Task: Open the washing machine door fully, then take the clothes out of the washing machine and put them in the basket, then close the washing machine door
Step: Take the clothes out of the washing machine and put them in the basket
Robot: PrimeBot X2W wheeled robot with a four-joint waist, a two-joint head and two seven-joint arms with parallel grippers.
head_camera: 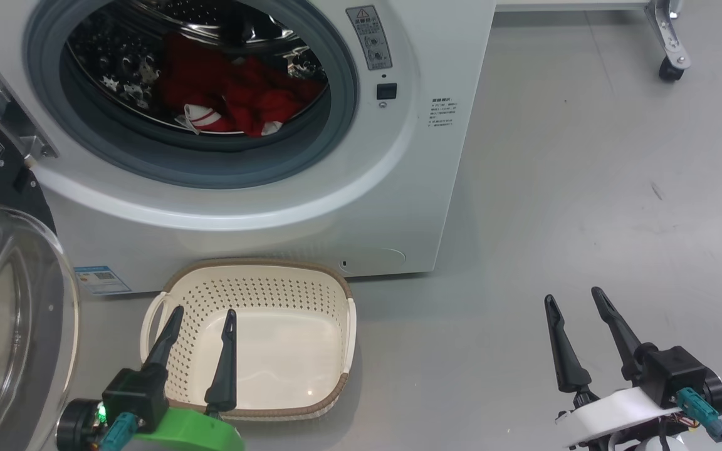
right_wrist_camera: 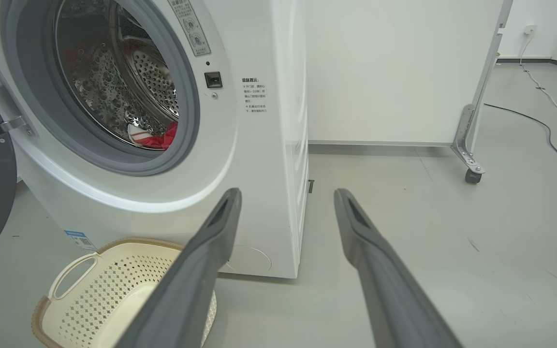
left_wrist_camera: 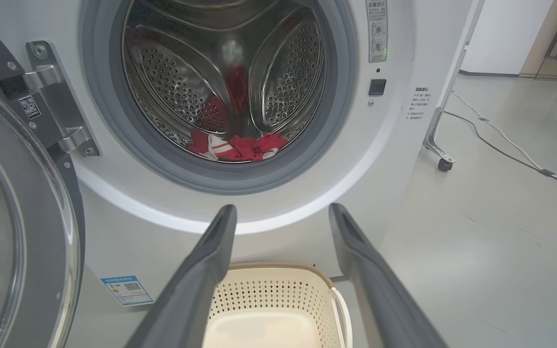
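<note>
**Left hand point(head_camera: 204, 310) spread wide at the basket point(head_camera: 261, 291), door open, reds in the drum**

Over on the far left, the washing machine door point(head_camera: 16, 300) is swung right out. Its clear glass bowl bulges toward us and its black rim hangs off the steel hinge point(head_camera: 7, 113) at the left edge of the drum mouth.

Next along, the left hand sits low in the head view. Its two dark fingers are parted wide with nothing between them, and their tips lie across the near left part of the basket. Whether they touch the basket, you cannot tell.

The basket stands on the floor point(head_camera: 586, 188), tucked against the foot of the washing machine point(head_camera: 311, 207), just right of the blue label point(head_camera: 102, 280). It has cream walls and a brown rim, and there is nothing inside it.

Up above, the grey-ringed mouth is wide open. The clothes point(head_camera: 242, 94) lie heaped in the bottom of the steel drum, red with flashes of white trim, toward the front lip.

Moving right, past the machine's right corner, it is open grey floor. The right hand point(head_camera: 573, 295) hangs over it, well apart from the basket, with its fingers splayed wide too and holding nothing.

Far off in the top right corner, a wheeled stand leg point(head_camera: 668, 37) rests on its caster.
</note>
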